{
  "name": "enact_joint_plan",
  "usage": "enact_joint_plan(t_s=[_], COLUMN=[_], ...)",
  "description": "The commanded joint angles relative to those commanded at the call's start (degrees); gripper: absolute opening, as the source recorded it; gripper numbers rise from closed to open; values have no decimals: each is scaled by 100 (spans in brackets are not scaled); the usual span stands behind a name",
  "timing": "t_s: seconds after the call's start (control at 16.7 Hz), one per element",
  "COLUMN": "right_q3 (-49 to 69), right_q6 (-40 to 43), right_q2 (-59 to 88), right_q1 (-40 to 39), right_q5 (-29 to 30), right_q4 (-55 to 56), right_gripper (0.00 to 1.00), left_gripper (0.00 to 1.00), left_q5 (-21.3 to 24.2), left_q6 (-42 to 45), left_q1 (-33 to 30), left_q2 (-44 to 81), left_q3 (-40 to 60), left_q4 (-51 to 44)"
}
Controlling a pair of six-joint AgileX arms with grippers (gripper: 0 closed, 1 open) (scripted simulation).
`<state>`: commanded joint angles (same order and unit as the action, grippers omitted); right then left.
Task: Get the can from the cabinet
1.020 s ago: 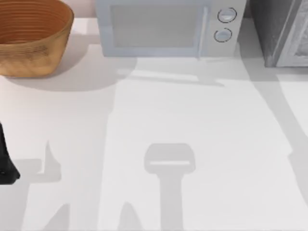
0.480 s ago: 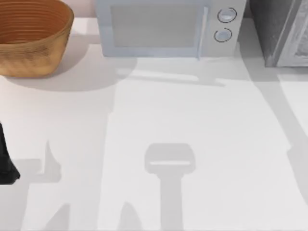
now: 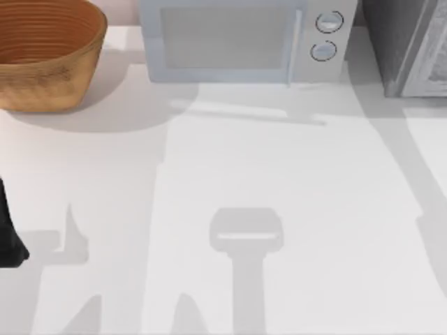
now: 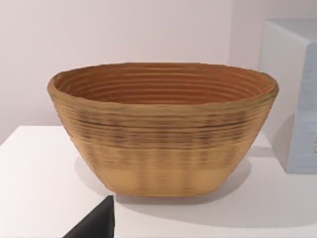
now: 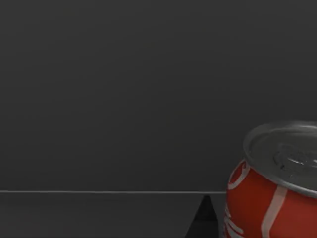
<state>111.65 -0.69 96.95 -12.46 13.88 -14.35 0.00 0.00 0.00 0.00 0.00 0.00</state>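
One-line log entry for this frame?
stage: reaching | right gripper: beside upright red soda can in dark cabinet | left arm: parked at left edge, facing woven basket

White table [image 3: 293, 181], matte, crossed by soft grey shadows. Along the far edge: woven basket [image 3: 45, 52] at the left, pale grey microwave [image 3: 241, 38] with two round dials at the centre, dark grey cabinet [image 3: 405, 45] at the right corner. Plain pale pinkish wall [image 4: 124, 34] behind the basket; dark grey interior panel [image 5: 124, 89] with a thin light seam low down.
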Motion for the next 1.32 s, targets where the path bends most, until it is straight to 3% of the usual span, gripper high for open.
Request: enact_joint_plan(t_s=[0.12, 0.72, 1.32], right_q3=[0, -20, -382], right_q6=[0, -6, 4], right_q2=[0, -98, -2407], right_q1=[0, -77, -1315], right_q5=[0, 61, 1268], right_q4=[0, -89, -2024], right_gripper=[0, 0, 0], left_gripper=[100, 100, 100], left_q5=[0, 0, 0], left_q6=[0, 0, 0], left_q1=[0, 0, 0], left_q2=[0, 0, 0], left_q3=[0, 0, 0], left_q4=[0, 0, 0])
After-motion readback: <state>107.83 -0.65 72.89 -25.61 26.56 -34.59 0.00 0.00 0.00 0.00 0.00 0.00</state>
